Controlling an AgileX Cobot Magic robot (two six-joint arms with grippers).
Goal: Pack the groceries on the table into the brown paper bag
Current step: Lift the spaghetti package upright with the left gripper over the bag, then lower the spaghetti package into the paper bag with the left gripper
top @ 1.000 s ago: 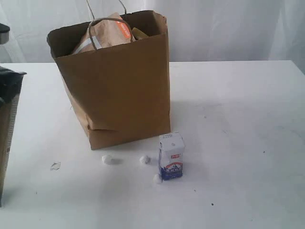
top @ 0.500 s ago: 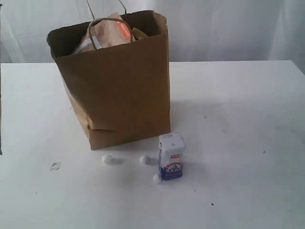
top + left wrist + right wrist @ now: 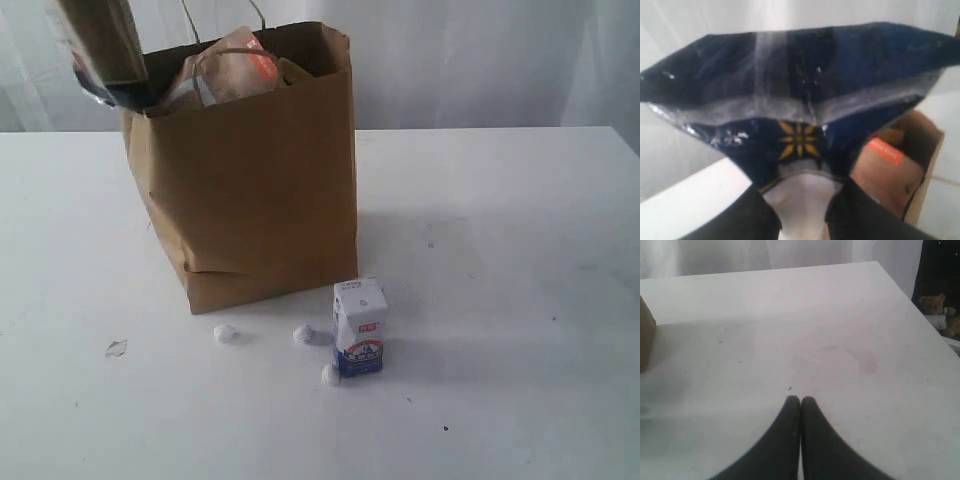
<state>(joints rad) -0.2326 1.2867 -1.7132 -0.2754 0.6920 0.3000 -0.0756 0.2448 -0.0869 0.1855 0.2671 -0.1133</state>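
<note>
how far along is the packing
Done: the brown orange-labelled pouch sits in the brown paper bag. In hand: the left gripper holds the spaghetti packet at the bag's open top. Left: the small white-blue carton stands on the table.

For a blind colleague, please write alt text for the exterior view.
A tall brown paper bag stands on a white table, with a spaghetti packet hanging at its upper left corner and a brown orange-labelled pouch poking out. A small white-blue carton stands in front, near three small white lumps.
</note>
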